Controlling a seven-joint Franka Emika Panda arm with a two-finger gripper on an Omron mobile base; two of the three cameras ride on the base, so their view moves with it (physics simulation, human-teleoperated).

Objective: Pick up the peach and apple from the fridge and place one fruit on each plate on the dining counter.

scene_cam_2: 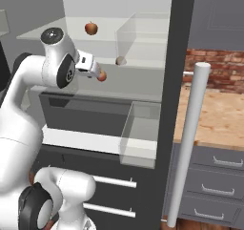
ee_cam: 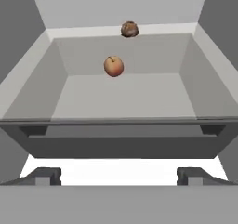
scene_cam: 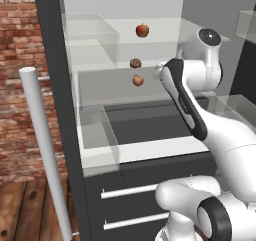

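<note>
The fridge stands open, and its dark casing also shows in the right base view. The peach lies on a middle glass shelf, ahead of my gripper and apart from it. My fingers are spread wide with nothing between them. In the right base view the gripper sits just left of the peach. The apple rests one shelf higher. The wood-grain dining counter lies to the right. The plates are out of view.
A dark-brown round lump sits behind the peach on the same shelf. Clear bins flank the shelves. The door's long pale handle bar rises at the right, beside a brick wall. Dark drawers with silver handles lie below.
</note>
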